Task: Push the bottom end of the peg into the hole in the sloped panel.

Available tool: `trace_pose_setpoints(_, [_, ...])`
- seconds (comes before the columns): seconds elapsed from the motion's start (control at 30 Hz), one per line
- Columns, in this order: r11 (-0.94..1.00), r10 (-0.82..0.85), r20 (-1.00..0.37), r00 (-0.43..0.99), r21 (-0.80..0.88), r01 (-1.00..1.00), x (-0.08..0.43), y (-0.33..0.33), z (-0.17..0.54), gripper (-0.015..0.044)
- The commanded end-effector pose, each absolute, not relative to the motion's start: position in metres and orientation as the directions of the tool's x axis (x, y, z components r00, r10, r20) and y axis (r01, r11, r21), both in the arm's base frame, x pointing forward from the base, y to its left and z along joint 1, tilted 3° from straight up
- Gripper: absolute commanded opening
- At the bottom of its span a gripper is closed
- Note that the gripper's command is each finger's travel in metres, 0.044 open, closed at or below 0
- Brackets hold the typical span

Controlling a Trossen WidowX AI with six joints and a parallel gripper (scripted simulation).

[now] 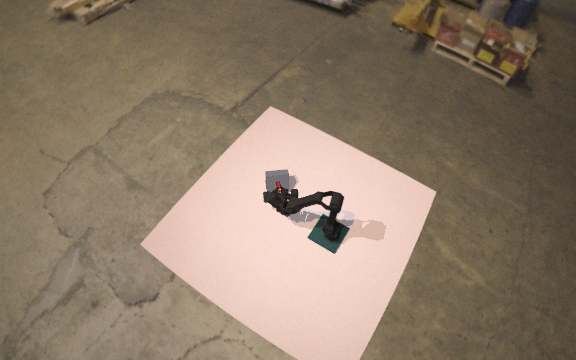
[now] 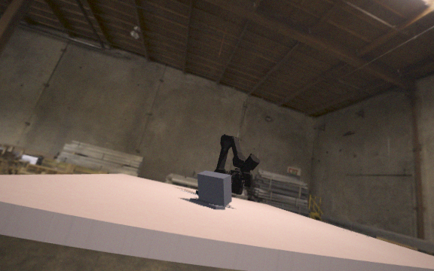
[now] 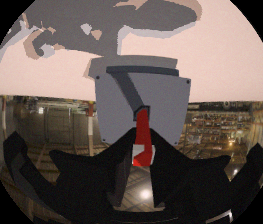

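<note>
Claw (image 1: 279, 191) (image 3: 142, 131) clamped on the red peg (image 1: 278, 186) (image 3: 142, 132), fingers nearly together w/ just the peg's width btwn them. Grip is on the near part of the peg, prob. so the far end stays free to go in. Peg sticks out ahead of the claw, pointing at the panel. In the ext. view the peg is hidden, so no check from there.

Straight ahead of the claw: grey panel (image 1: 277, 178) (image 2: 213, 188) (image 3: 167, 100), face turned to the claw, which fits a push along the hole's line. Peg's far end is at the dark-rimmed hole (image 3: 136, 117), at the mouth or a bit in; can't tell depth. A dark band, prob. peg/arm shadow, runs from the hole to the panel's edge. Peg shape vs. hole: too small to judge.

Behind the claw: black arm (image 1: 308, 201) (image 2: 224, 154), bent back to its base on a green plate (image 1: 315, 237). Under it all, the pink table top (image 1: 248, 260) (image 2: 108, 196) (image 3: 227, 65).

Next, I'd say: keep peg in line w/ hole, push till it stops, then let go & back off. Risk: slight tilt jams it at the rim.
</note>
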State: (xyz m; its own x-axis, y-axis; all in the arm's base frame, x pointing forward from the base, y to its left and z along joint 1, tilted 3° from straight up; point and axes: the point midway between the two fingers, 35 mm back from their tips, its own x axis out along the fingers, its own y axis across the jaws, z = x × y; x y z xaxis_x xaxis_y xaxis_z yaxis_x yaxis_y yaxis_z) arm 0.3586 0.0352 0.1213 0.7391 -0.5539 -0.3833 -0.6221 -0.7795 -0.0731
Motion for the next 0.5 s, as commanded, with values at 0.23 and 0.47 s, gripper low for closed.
trace_pose_setpoints(0.23, [-0.783, -0.551, -0.385, 0.741, -0.07, -0.619, 0.3643, 0.0317, 0.1176, 0.0])
trace_pose_setpoints(0.47, [-0.783, -0.551, -0.385, 0.741, -0.07, -0.619, 0.368, 0.029, 0.1158, 0.0])
